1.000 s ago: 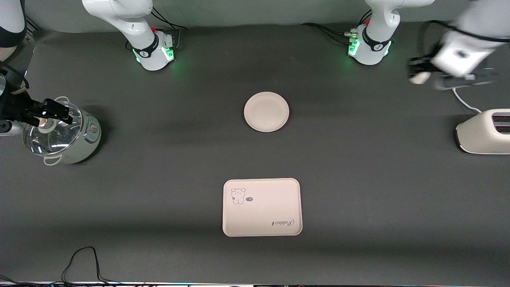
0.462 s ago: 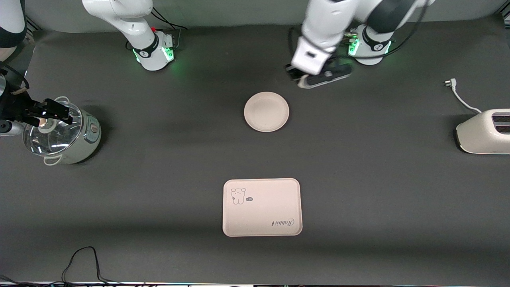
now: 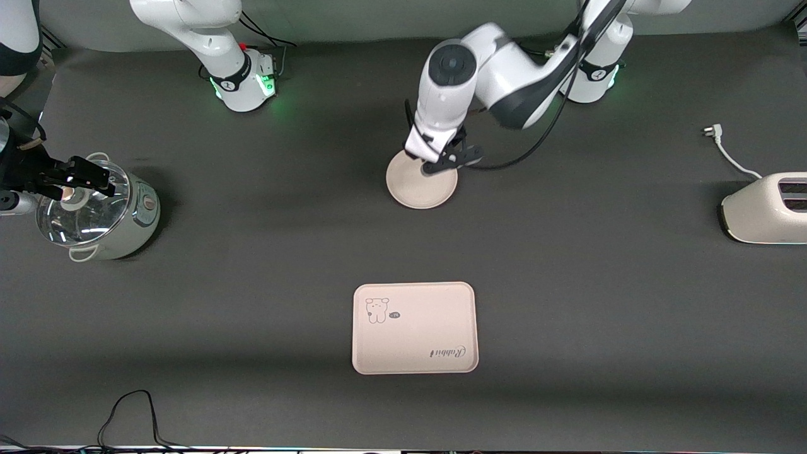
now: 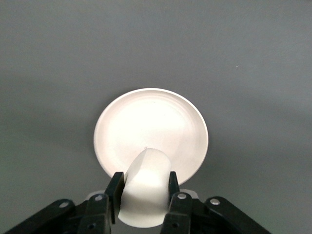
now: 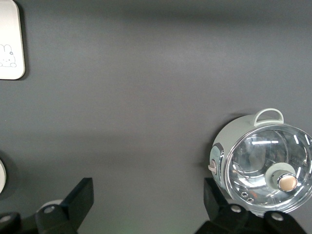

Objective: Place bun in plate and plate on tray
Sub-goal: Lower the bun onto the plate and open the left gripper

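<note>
Left claw (image 4: 145, 187): pinching bun (image 4: 145, 187), hanging over plate (image 4: 146, 122) at mid-worktop. Right claw (image 5: 148, 197): waiting spread wide, hovering over glass-lidded pot (image 3: 101, 211) at right arm's end. Tray (image 3: 414, 328): lying nearer the front camera than plate, well apart. Toaster (image 3: 766, 208): sitting at left arm's end.

We see a matt dark grey table cover (image 3: 252, 284) that looks like cloth. The plate (image 4: 151, 122) and tray (image 3: 413, 328) look smooth and matt, like plastic, while the pot (image 5: 261, 165) has a glossy glass lid and shiny metal knob.
</note>
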